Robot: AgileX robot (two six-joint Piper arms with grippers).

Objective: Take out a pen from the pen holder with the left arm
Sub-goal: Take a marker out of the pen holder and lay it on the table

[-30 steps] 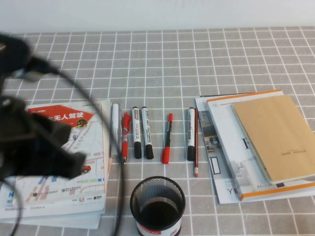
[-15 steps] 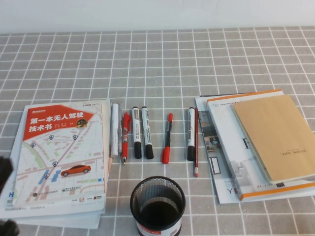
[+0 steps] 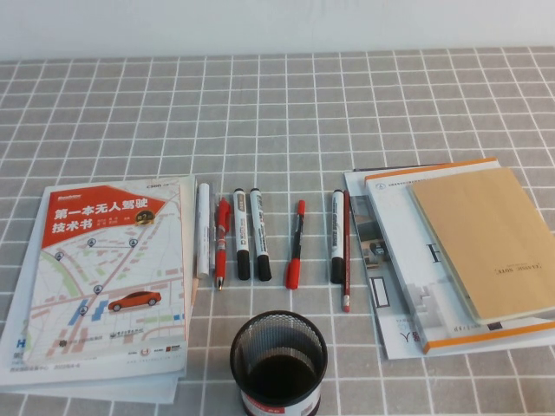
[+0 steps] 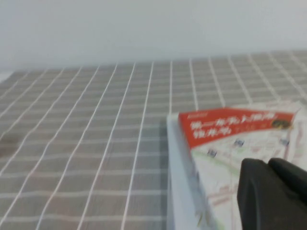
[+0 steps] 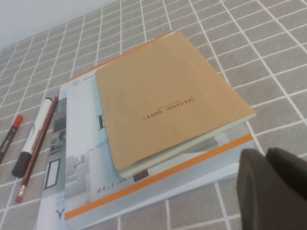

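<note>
Pens and markers are lying side by side on the tiled surface, with narrow strips of bare tile showing between them. The black mesh pen holder is standing upright just short of that row, at the near edge of the high view. Neither arm is showing there. The left claw is hanging closed, its two dark fingertips pressing together and gripping nothing. Below and ahead of it the map booklet is lying flat, with its long outer edge running away from the claw. Beyond that edge, open tile is stretching towards the wall. The pen holder is sitting off to the robot's right of this booklet, outside the left claw's own camera. The right claw is also hanging closed and empty. The tan notebook is lying in front of it, resting on a stack of books with its near corner overhanging the orange-trimmed cover. A marker and a red pencil are lying just past the stack's left edge, and bare tile is flanking the stack.
</note>
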